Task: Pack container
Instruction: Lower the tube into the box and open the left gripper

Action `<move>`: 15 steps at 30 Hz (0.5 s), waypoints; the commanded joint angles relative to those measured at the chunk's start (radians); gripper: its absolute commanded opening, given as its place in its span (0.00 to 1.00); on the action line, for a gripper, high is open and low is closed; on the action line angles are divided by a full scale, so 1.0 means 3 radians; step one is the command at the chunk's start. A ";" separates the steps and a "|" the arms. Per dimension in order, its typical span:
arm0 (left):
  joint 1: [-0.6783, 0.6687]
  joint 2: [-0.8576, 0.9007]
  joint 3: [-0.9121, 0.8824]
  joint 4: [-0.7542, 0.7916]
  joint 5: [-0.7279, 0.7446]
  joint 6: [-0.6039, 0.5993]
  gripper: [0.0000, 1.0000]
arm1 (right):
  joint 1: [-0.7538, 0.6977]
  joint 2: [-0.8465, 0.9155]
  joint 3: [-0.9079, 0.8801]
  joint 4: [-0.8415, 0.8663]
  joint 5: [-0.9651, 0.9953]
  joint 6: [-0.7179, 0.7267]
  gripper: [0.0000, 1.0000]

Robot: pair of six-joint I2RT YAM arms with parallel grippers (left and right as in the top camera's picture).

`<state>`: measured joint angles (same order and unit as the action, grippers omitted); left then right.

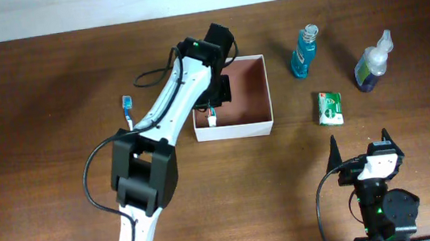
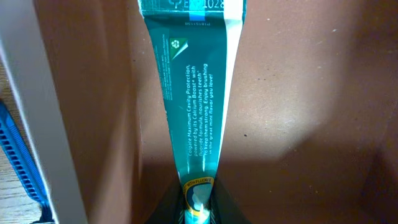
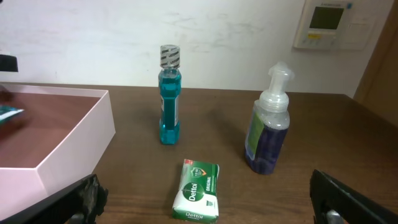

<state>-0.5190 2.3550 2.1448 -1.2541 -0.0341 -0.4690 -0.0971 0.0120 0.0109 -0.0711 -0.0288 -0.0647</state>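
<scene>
Clamped by the left claw (image 2: pixel 198 208), the teal toothpaste tube (image 2: pixel 196 93) is hung inside the square white cardboard container (image 1: pixel 232 131) on the brown wooden table (image 1: pixel 49 91), best lowered flat beside the wall before release; the right claw (image 1: pixel 362 148) is spread wide, empty.

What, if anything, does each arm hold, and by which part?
Left gripper: jaws clamp the toothpaste tube at its narrow end. Right gripper: nothing.
</scene>
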 commanded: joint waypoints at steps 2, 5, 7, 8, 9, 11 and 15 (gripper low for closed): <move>-0.0015 0.0023 0.0046 0.0046 0.0013 -0.0042 0.01 | 0.0018 -0.0029 -0.0018 -0.0011 -0.0043 -0.0022 0.98; -0.0015 0.0029 0.0046 0.0107 0.0010 -0.0042 0.01 | 0.0018 -0.0029 -0.0018 -0.0011 -0.0043 -0.0022 0.98; -0.0015 0.0045 0.0046 0.0159 -0.0001 -0.0041 0.01 | 0.0018 -0.0029 -0.0018 -0.0011 -0.0043 -0.0022 0.98; -0.0015 0.0052 0.0046 0.0182 -0.0001 -0.0041 0.01 | 0.0018 -0.0029 -0.0018 -0.0013 -0.0043 -0.0022 0.98; -0.0015 0.0080 0.0046 0.0205 -0.0001 -0.0041 0.01 | 0.0018 -0.0029 -0.0018 -0.0013 -0.0043 -0.0022 0.98; -0.0015 0.0125 0.0046 0.0209 0.0000 -0.0041 0.01 | 0.0018 -0.0029 -0.0018 -0.0013 -0.0043 -0.0022 0.99; -0.0015 0.0225 0.0046 0.0192 0.0000 -0.0041 0.01 | 0.0018 -0.0029 -0.0018 -0.0011 -0.0043 -0.0022 0.98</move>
<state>-0.5190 2.3718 2.1452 -1.1934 -0.0341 -0.4690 -0.0971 0.0120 0.0109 -0.0711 -0.0288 -0.0647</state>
